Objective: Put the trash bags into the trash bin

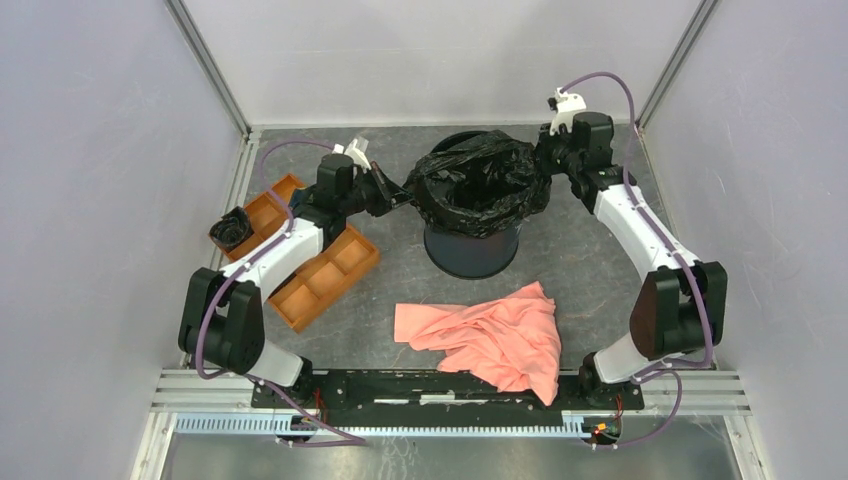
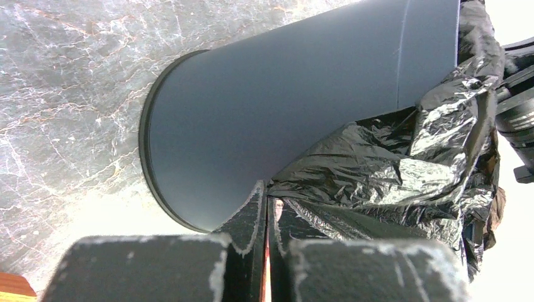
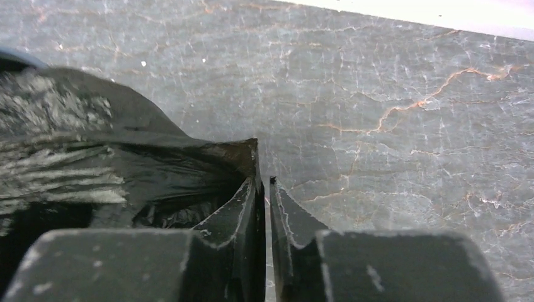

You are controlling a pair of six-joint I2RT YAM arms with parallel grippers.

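The dark navy trash bin (image 1: 472, 252) stands upright mid-table. A glossy black trash bag (image 1: 478, 182) is spread over its rim and hangs into it. My left gripper (image 1: 402, 197) is at the bag's left edge. In the left wrist view it (image 2: 267, 192) is shut on the wrinkled film (image 2: 390, 163), beside the bin wall (image 2: 252, 107). My right gripper (image 1: 543, 160) is at the bag's right edge. In the right wrist view it (image 3: 264, 179) is slightly open, with the film's corner (image 3: 75, 145) at its tips. A second crumpled black bag (image 1: 230, 230) lies at the tray's far left end.
An orange compartmented tray (image 1: 330, 275) lies left of the bin, partly under my left arm. A salmon-pink cloth (image 1: 490, 335) lies in front of the bin near the arm bases. Grey walls close in the table on three sides.
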